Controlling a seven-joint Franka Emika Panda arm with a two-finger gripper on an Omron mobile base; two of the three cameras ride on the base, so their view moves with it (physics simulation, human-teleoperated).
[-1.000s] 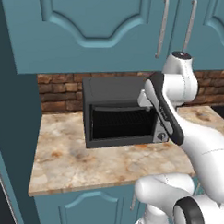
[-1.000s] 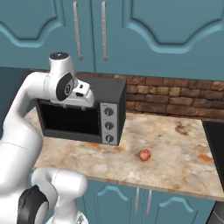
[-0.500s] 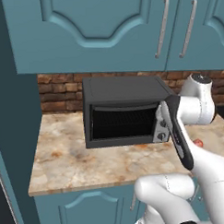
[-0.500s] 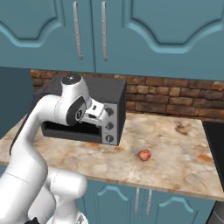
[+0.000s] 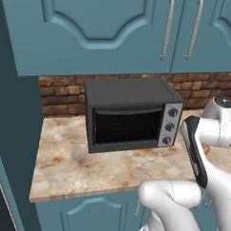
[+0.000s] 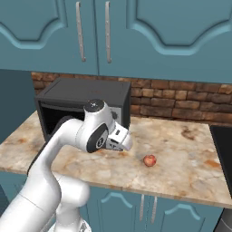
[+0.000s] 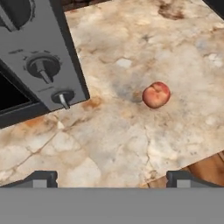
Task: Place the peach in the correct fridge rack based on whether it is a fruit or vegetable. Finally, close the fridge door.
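Hovering gripper (image 7: pixel 112 177) spread empty, peach (image 7: pixel 156 95) ahead on counter (image 7: pixel 131 135)

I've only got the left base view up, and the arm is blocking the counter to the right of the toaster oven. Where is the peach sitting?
Observer: The peach lies on the bare counter, right of the toaster oven and apart from it.
Operator: Is the hand holding it?
Observer: No. In the hand view the hand is open, with the peach ahead of the fingertips, untouched.
Operator: Anything else near it?
Observer: A dark cooktop edge lies at the counter's far right, away from the peach.
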